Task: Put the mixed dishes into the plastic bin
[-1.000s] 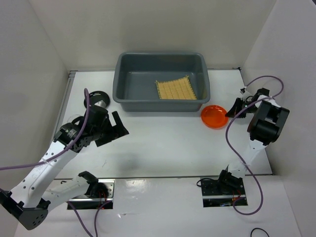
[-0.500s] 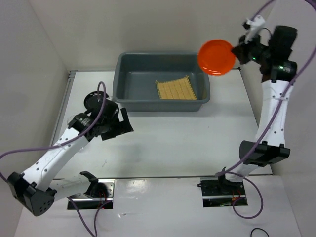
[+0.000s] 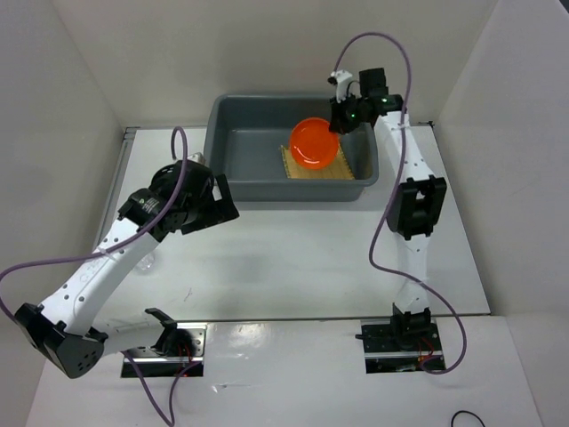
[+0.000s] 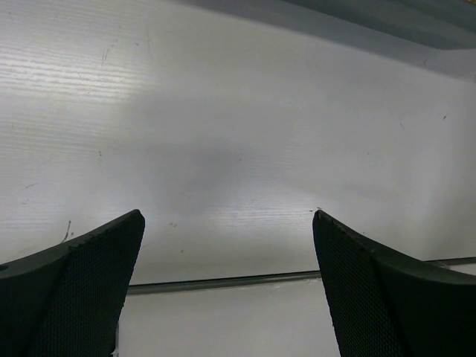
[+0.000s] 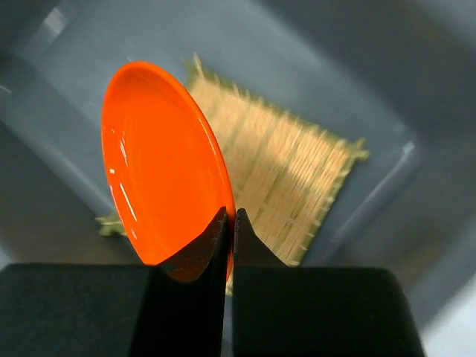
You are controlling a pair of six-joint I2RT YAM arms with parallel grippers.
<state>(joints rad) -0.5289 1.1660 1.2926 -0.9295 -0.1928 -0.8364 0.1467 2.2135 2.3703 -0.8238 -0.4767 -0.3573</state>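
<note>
Above smooth white table (image 3: 293, 258), right tool (image 5: 230, 219) pinches glossy orange plate (image 5: 160, 156); left tool (image 4: 227, 216) gapes.

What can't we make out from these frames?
Top view: the orange plate covers most of the mat; whether they touch is unclear.
Top view: the left arm hides the table beneath it.
Left wrist: the bin is cut off by the top edge.
Right wrist: the right gripper hides the plate's near rim.

No readable text anywhere, tbh. No labels, brands, numbers or signs legible on anything in top or wrist views.
</note>
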